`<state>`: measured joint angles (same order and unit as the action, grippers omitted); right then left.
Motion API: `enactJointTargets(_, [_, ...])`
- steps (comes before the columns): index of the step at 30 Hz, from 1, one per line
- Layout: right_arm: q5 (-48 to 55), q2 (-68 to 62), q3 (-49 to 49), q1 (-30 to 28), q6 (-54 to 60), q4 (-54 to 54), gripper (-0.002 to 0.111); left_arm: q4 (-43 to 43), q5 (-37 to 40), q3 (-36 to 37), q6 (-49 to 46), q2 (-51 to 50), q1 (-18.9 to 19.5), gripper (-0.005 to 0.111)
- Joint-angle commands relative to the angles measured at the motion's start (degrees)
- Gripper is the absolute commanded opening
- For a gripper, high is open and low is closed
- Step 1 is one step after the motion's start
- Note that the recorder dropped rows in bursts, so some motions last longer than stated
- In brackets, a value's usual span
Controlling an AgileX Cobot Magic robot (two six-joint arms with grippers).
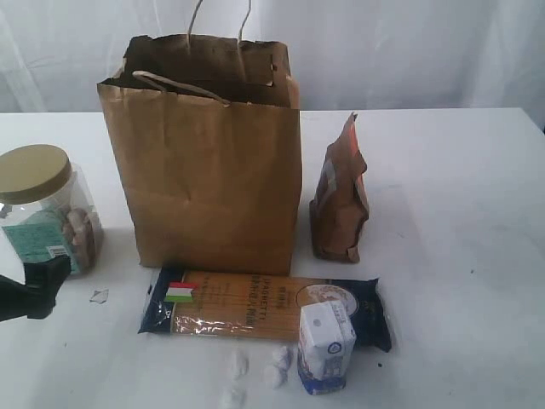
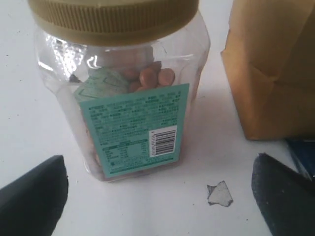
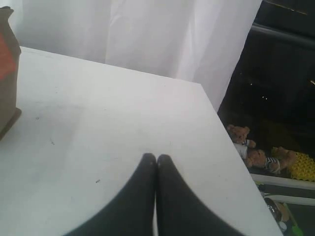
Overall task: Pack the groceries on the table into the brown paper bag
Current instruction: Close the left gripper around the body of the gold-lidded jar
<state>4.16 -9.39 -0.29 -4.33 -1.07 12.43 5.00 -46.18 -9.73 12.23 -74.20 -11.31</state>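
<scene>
The brown paper bag (image 1: 204, 162) stands upright and open at the back middle of the table (image 1: 460, 256). The gold-lidded jar (image 1: 47, 209) (image 2: 123, 98) stands at the left. My left gripper (image 1: 38, 288) (image 2: 157, 206) is open just in front of it, fingers wide and not touching it. The spaghetti packet (image 1: 247, 307) lies flat in front of the bag, with the blue-white carton (image 1: 325, 348) standing in front of its right part. The brown pouch (image 1: 339, 196) (image 3: 7, 73) stands right of the bag. My right gripper (image 3: 156, 158) is shut and empty above bare table. The bottle and can are out of view.
Several small white crumpled bits (image 1: 255, 371) lie by the packet's front. A torn grey scrap (image 1: 100, 296) (image 2: 219, 193) lies near the left gripper. The table's right edge (image 3: 231, 147) drops off beside the right gripper, with toy bears (image 3: 246, 142) beyond it. A white curtain hangs behind.
</scene>
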Motion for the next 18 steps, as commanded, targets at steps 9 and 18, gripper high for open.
enactJointTargets(9, [-0.31, 0.23, 0.29, -0.29, -0.28, -0.08, 0.000, -4.24, -0.41, -7.14, 1.19, -9.33, -0.25, 0.105])
enactJointTargets(18, [-0.31, 0.23, 0.29, -0.29, -0.28, -0.08, 0.000, -7.10, -23.78, -6.93, 0.80, -20.99, -0.25, 0.105])
